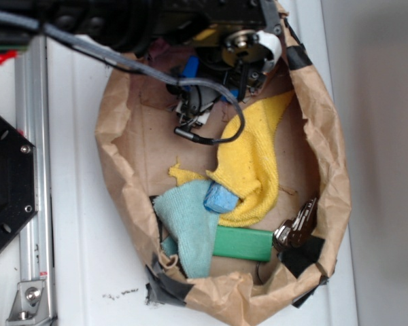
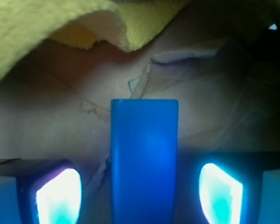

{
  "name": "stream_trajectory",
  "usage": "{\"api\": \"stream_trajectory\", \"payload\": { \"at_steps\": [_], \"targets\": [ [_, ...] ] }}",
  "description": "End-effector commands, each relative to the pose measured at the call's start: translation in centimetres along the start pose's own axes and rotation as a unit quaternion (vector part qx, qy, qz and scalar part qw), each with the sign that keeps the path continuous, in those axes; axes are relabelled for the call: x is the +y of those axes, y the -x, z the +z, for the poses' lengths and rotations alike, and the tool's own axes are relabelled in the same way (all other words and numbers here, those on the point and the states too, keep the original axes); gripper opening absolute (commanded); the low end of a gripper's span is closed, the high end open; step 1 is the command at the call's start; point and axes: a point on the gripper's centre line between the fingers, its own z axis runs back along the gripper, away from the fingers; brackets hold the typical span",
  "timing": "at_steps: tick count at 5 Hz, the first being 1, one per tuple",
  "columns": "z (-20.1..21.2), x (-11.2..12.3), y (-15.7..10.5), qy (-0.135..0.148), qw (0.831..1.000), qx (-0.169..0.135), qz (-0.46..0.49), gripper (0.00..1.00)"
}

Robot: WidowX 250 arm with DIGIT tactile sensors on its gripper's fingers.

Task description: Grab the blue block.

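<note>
Exterior: blue block [image 1: 190,68] mostly arm-hidden.

blue block [image 2: 144,158] between open claw [image 2: 140,196] fingers [image 2: 59,198]

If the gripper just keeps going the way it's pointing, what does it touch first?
Most likely the blue block: in the wrist view it lies lengthwise between the open fingers, centred in the gripper. Beyond it are the brown paper and yellow cloth. Depth is unclear.
</note>
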Motion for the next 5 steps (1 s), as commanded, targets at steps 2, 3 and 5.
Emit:
{"api": "stream_trajectory", "payload": {
  "at_steps": [2,3,5],
  "targets": [
    [-2.0,0.4,-1.9,0.025,0.999,0.031,0.014,1.0],
    [-1.9,-0.1,-1.7,0.005,0.999,0.039,0.02,0.0],
    [0.4,-0.2,-0.1,0.033,0.995,-0.009,0.091,0.0]
  ]
}}
